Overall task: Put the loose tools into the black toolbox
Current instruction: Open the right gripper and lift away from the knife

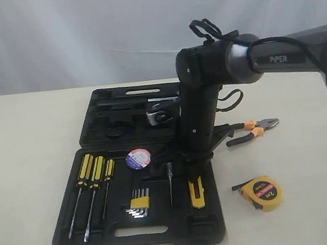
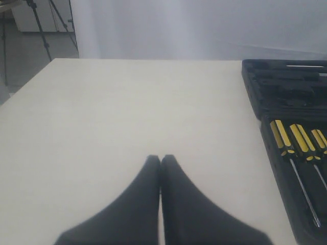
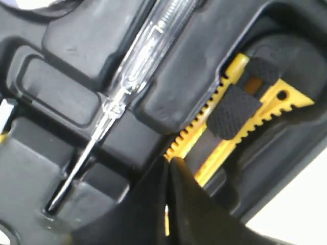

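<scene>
In the open toolbox [image 1: 94, 129] lie the tape roll [image 1: 138, 158] and, in a right-edge recess, the knife [image 1: 196, 192]. Pliers [image 1: 256, 129] and tape measure [image 1: 262, 192] rest on the table [image 1: 21, 148] just right of the toolbox. The right gripper [image 3: 171, 162], clenched empty, has its tips at the knife; the left gripper [image 2: 161, 159], also clenched, hovers left of the toolbox.

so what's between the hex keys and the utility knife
A slim clear-handled screwdriver sits between the hex keys and the utility knife, seen in the exterior view.
</scene>
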### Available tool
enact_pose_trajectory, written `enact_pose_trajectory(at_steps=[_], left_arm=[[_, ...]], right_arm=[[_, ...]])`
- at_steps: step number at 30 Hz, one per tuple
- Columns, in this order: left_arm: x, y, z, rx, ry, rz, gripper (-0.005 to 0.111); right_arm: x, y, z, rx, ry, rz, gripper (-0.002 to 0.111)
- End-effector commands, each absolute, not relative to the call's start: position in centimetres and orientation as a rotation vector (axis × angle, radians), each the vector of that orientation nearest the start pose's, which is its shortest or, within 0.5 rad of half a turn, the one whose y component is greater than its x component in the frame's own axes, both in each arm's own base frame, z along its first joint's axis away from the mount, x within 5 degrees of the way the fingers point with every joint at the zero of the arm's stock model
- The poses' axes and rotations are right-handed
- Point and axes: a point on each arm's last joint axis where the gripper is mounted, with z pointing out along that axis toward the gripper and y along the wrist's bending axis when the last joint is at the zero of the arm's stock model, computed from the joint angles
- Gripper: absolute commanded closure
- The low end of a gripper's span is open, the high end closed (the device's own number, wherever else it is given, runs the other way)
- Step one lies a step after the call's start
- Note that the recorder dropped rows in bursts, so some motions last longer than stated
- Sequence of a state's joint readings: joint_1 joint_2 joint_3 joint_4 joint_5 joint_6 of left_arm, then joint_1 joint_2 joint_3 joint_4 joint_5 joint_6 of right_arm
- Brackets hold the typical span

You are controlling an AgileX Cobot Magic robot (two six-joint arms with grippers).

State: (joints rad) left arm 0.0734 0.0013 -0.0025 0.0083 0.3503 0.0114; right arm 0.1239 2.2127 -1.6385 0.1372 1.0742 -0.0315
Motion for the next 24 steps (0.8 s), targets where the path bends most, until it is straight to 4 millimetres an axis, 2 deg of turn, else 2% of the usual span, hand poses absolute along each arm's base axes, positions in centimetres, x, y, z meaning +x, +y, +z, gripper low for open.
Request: enact_pose_trajectory(at_steps=[1, 9, 17, 20, 24], left_arm=[[5.3, 0.4, 18.2, -0.056, 1.825, 0.053, 0.107], [5.3, 0.4, 18.2, -0.056, 1.825, 0.053, 0.107], [5.3, 0.4, 18.2, -0.056, 1.825, 0.053, 0.107], [5.3, 0.4, 18.2, -0.056, 1.825, 0.053, 0.107], [5.3, 0.4, 18.2, -0.056, 1.825, 0.053, 0.107]], right_arm=[[42.8, 6.2, 15.2, -0.174, 3.092, 0.174, 0.109], [42.0, 5.4, 20.8, -0.225, 2.968, 0.065, 0.109], [41.3, 5.1, 22.5, -0.287, 2.963, 0.06, 0.109], [40.9, 4.2, 23.2, -0.303, 2.966, 0.104, 0.109], [40.4, 2.2, 25.0, -0.242, 2.945, 0.145, 0.109]])
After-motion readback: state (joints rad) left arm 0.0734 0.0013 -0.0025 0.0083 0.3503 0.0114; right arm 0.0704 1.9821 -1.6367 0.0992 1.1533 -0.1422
